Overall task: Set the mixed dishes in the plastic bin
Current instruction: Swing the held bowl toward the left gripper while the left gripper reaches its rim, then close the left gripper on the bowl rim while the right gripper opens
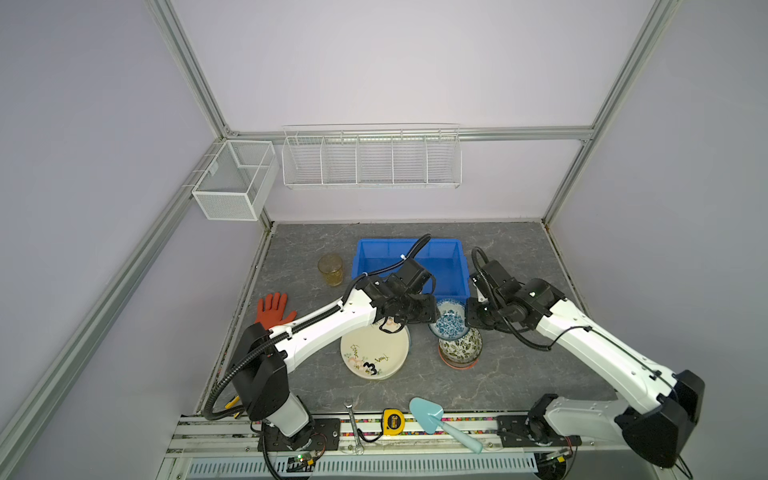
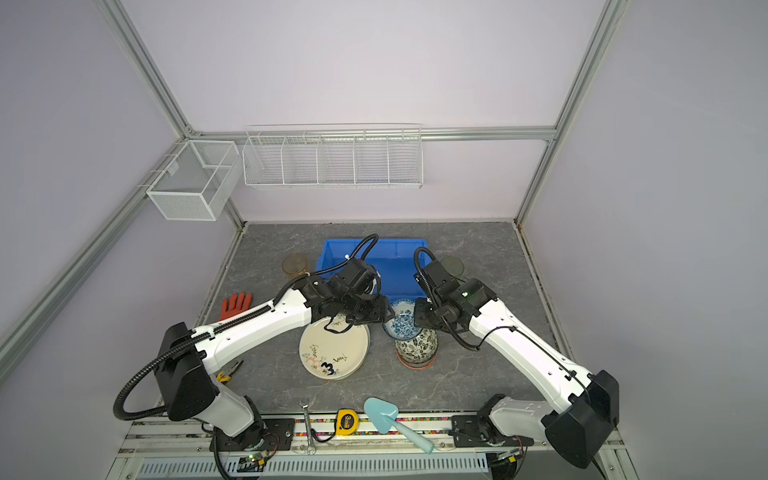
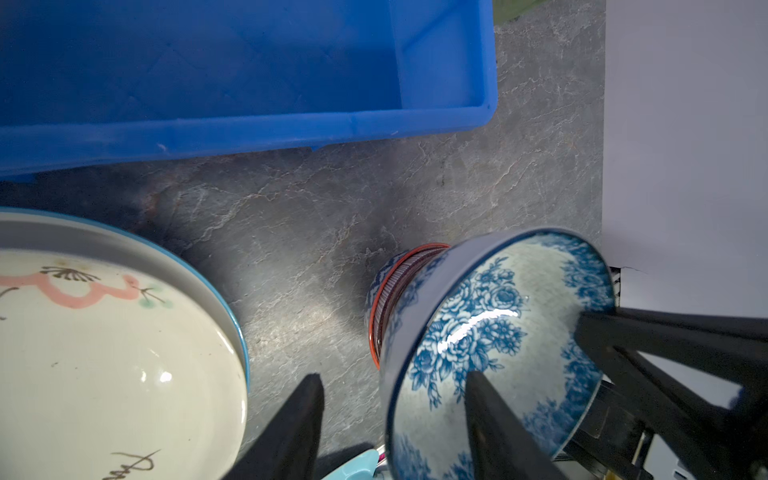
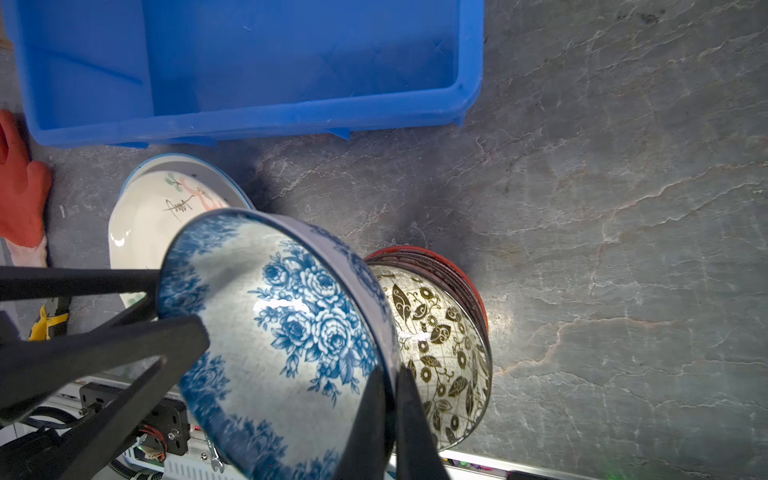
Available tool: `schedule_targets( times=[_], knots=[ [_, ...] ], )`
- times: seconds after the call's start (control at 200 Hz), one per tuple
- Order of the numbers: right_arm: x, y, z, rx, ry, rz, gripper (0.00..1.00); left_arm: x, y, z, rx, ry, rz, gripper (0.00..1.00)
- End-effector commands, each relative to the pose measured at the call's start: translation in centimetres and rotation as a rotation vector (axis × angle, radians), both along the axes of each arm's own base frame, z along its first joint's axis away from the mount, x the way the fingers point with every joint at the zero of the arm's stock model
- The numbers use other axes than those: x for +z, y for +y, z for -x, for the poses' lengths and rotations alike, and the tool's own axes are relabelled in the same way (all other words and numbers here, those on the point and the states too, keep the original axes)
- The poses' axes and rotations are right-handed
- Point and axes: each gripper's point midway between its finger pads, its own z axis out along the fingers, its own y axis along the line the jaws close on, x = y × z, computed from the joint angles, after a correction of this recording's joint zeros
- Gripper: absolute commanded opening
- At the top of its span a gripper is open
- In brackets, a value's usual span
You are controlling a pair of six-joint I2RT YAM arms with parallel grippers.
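Left gripper [image 3: 392, 374]: about half open, straddling one rim of the blue-white bowl [image 3: 478, 332]; one finger lies inside the bowl, and its partner stands outside, clear of the wall.
Right gripper [image 4: 390, 374]: pinched tight on the opposite rim of the blue-white bowl, carrying it steeply tilted.
Held bowl: between the two grippers, raised over the edge of the dark leaf bowl [image 4: 440, 340]. I cannot tell whether the two bowls touch. It is in front of the blue bin [image 1: 374, 253], not in it.
Orange glove [image 1: 274, 309]: flat near the table's left edge.
Amber cup [image 1: 331, 270]: upright, just left of the bin.
Cream plate [image 1: 365, 353]: marked "3", left of the bowls, lying on a blue-rimmed plate [image 3: 83, 235], its far part under the left arm.
Bin: at the back middle of the table, its long side facing the arms.
Stacked bowls: the dark leaf bowl sits nested in the orange-white bowl [image 1: 457, 365], right of the plates.
Green cup [image 2: 452, 266]: just right of the bin, mostly hidden behind the right arm.
Front edge: wrench [image 1: 353, 424], yellow tape measure [image 1: 392, 420], light-blue trowel [image 1: 428, 415].
Table [image 1: 519, 374]: grey marbled slab.
Room: pale lilac walls and aluminium frame posts. A white mesh basket [image 1: 237, 183] hangs at the left corner and a long wire rack [image 1: 370, 160] on the back wall.
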Motion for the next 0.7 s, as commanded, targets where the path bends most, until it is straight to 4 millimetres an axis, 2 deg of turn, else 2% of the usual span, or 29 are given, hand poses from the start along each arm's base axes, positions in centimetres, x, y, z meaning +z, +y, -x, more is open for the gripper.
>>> schedule_targets(
  times=[0.0, 0.255, 0.43, 0.695],
  knots=[
    [1.60, 0.98, -0.87, 0.011, -0.043, -0.053, 0.07, 0.69, -0.73, -0.13, -0.016, -0.010, 0.012, 0.49],
    [2.06, 1.54, -1.53, 0.011, -0.066, -0.077, 0.07, 0.25, -0.65, -0.13, -0.016, -0.006, -0.004, 0.38],
    [1.95, 1.64, -1.53, 0.013, -0.063, -0.079, 0.07, 0.13, -0.58, -0.12, -0.016, -0.004, -0.012, 0.24],
    [2.01, 1.67, -1.59, 0.011, -0.064, -0.082, 0.07, 0.22, -0.48, -0.32, -0.018, -0.015, -0.026, 0.12]
  ],
)
